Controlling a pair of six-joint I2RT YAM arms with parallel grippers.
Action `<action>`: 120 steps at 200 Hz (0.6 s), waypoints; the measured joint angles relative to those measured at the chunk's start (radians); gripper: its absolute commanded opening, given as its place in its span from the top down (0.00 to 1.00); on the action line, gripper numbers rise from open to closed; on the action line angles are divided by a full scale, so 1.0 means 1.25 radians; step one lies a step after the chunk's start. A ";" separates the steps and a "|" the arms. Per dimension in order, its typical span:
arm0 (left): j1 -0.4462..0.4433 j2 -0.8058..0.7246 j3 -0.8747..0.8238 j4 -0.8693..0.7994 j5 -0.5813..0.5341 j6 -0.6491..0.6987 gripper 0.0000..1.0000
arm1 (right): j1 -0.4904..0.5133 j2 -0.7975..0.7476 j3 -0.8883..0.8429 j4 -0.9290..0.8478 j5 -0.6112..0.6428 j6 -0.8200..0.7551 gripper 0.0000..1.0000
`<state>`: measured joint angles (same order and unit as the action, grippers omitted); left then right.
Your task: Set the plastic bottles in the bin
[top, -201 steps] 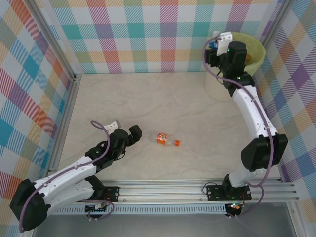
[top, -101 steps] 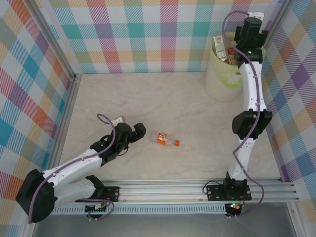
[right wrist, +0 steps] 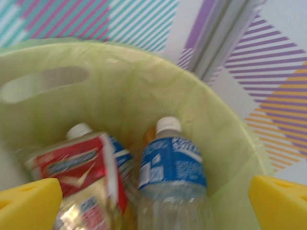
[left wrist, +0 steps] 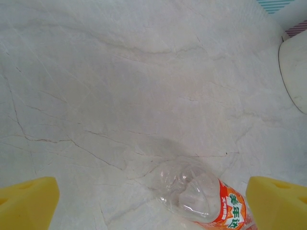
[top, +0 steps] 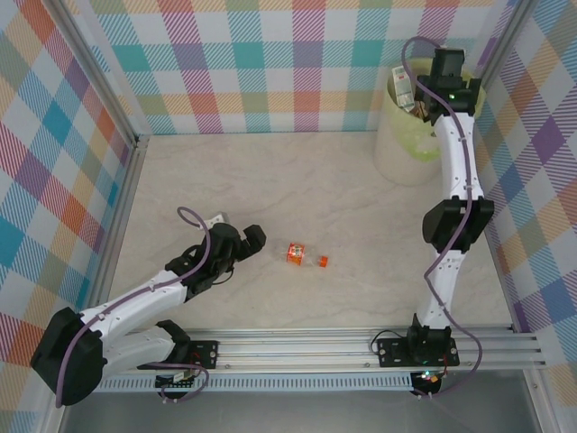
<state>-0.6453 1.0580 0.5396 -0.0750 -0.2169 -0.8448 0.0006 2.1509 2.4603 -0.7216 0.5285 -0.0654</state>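
Note:
One clear plastic bottle [top: 297, 254] with an orange label and orange cap lies on its side mid-table. My left gripper [top: 251, 241] sits just left of it, open. In the left wrist view the bottle [left wrist: 204, 194] lies base-first between the yellow fingertips [left wrist: 26, 201], closer to the right one and untouched. My right gripper [top: 440, 83] hangs open over the bin [top: 407, 144] at the far right. Looking down from the right wrist, blue-labelled bottles [right wrist: 172, 165] and a red-and-gold package [right wrist: 79, 167] rest inside the bin [right wrist: 225, 139], below my right gripper [right wrist: 153, 206].
Plaid walls and metal frame posts [top: 104, 99] enclose the marble tabletop [top: 297, 180]. The bin stands in the far right corner against the wall. A metal rail [top: 306, 347] carrying the arm bases runs along the near edge.
My right arm has stretched up over the bin and its gripper has opened, dropping the blue-labelled bottle inside. The left gripper has crept slightly toward the orange-labelled bottle.

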 measured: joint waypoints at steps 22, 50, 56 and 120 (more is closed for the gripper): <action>0.001 0.020 0.001 0.000 0.014 -0.004 0.00 | 0.039 -0.116 -0.118 -0.012 -0.080 -0.002 0.00; 0.002 0.078 0.027 -0.021 0.030 -0.017 0.00 | 0.116 -0.301 -0.349 0.027 -0.221 -0.021 0.00; 0.003 0.089 0.035 -0.025 0.033 -0.019 0.00 | 0.130 -0.334 -0.401 0.038 -0.264 -0.032 0.00; 0.006 0.180 0.132 -0.121 0.025 -0.065 0.00 | 0.265 -0.472 -0.848 0.096 -0.623 -0.231 0.00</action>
<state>-0.6376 1.2827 0.7052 -0.2260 -0.1852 -0.9260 0.3321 1.5608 1.4006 -0.6018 -0.2504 -0.3546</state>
